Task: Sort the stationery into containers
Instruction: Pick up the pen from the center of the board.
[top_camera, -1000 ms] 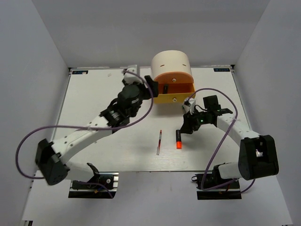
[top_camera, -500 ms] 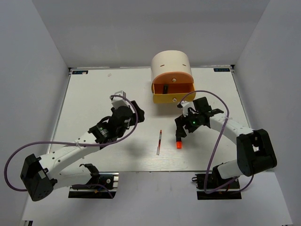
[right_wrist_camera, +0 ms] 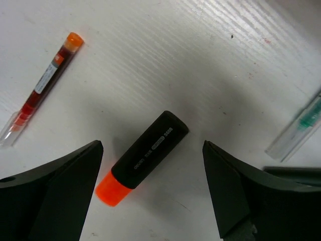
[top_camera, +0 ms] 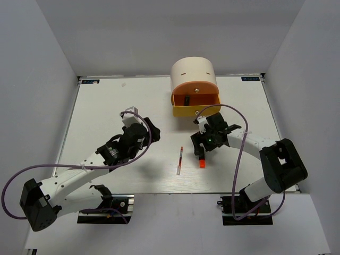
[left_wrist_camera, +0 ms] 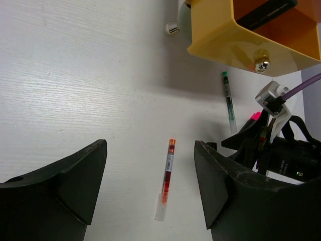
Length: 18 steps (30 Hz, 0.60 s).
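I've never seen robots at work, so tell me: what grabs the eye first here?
First, the cream round unit at the table's far edge, with its yellow drawer pulled open. Just in front of it, the right tool hangs open over an orange-tipped highlighter, with a red pen lying to its left on the white table.

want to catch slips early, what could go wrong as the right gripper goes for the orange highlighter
1. The highlighter lies slanted under the open right gripper, so closing might spin it or pinch only one end.
2. The green pen lies just beside that gripper and could get knocked.
3. The open left gripper faces the red pen close by, so the arms might bump.
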### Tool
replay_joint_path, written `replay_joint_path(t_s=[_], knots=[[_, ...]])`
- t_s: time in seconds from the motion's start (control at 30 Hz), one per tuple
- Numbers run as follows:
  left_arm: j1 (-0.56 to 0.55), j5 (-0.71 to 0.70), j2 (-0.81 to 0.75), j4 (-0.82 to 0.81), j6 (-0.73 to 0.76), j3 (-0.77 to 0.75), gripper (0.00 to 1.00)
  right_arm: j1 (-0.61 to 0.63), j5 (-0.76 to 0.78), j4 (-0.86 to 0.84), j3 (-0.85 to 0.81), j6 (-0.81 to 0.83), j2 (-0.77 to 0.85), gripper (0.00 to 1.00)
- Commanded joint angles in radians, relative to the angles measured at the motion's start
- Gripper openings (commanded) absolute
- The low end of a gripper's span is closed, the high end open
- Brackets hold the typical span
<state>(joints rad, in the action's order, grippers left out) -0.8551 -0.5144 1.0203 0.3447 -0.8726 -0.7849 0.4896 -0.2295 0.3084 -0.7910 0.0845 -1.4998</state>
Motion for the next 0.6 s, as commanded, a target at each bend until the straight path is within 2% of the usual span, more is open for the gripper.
replay_joint_path(t_s=[0.0,0.03,0.07,0.2,0.37,0.53,0.57], knots=[[-0.005,-0.018,-0.037,0.023,-0.023,0.012,0.80,0.036,0.124,-0.046,0.004,-0.064,-0.008,0.82],[-0.005,-0.018,-0.037,0.033,-0.023,0.012,0.80,0.040,0.139,-0.054,0.003,-0.068,-0.026,0.79],[-0.005,-0.018,-0.037,0.033,-0.023,0.012,0.80,0.047,0.166,-0.042,-0.008,-0.077,-0.031,0.67],[-0.005,-0.027,-0.037,0.042,-0.023,0.012,0.80,0.067,0.192,-0.040,-0.023,-0.077,-0.057,0.47],[-0.005,-0.036,-0.037,0.042,-0.023,0.012,0.80,0.084,0.200,-0.022,-0.031,-0.072,-0.071,0.38],[-0.005,-0.027,-0.028,0.031,-0.023,0.012,0.80,0.090,0.075,0.000,-0.048,-0.037,-0.002,0.15],[-0.005,-0.027,-0.028,0.031,-0.023,0.012,0.80,0.089,0.050,0.003,-0.059,-0.011,0.013,0.13]])
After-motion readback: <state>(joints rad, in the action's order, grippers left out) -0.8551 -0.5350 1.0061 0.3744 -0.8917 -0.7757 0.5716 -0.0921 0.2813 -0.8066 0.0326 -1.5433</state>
